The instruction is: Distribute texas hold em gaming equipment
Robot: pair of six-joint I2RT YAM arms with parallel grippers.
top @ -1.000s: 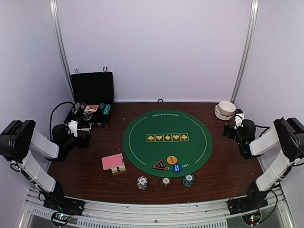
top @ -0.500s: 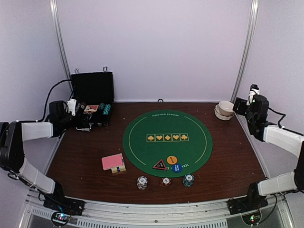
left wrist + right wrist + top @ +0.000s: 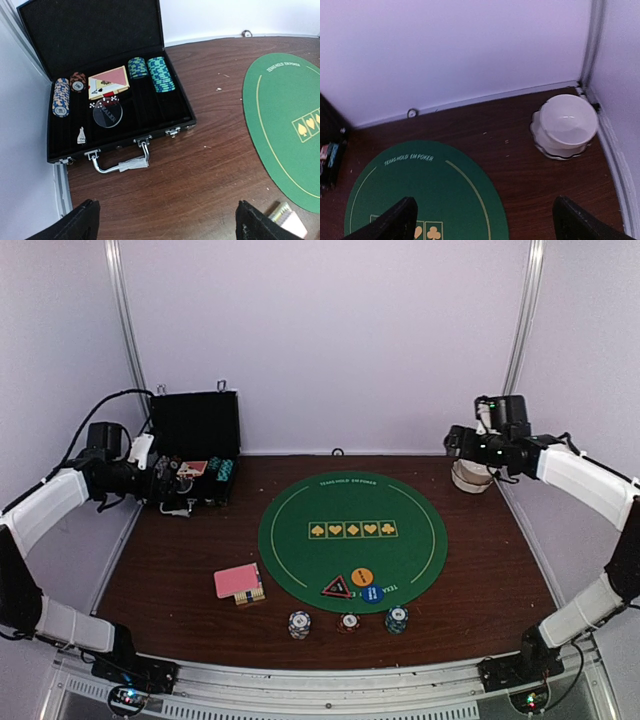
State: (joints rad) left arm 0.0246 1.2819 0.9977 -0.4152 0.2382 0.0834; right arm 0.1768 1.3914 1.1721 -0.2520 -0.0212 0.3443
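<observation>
On the round green mat [image 3: 350, 530] lie a red-black triangle marker [image 3: 336, 587], an orange disc [image 3: 362, 577] and a blue disc [image 3: 371, 593]. Three chip stacks [image 3: 348, 622] stand in front of the mat. A pink-backed deck [image 3: 237, 581] lies at its left. The open black case [image 3: 115, 107] holds more chip rows [image 3: 157, 73] and a card box [image 3: 107, 82]. My left gripper [image 3: 167, 222] hovers open over bare table just in front of the case. My right gripper [image 3: 485, 220] hangs open above the mat's far right edge, near the white bowl [image 3: 565, 125].
The case [image 3: 195, 445] fills the far left corner, its lid upright and its metal handle [image 3: 120, 162] facing me. The bowl [image 3: 477, 470] sits in the far right corner against the wall. White walls close off the back and sides.
Both arms have lifted and stretched toward the far corners: the left one up to the case, the right one up beside the bowl. Both grippers stayed open; nothing on the table moved.
</observation>
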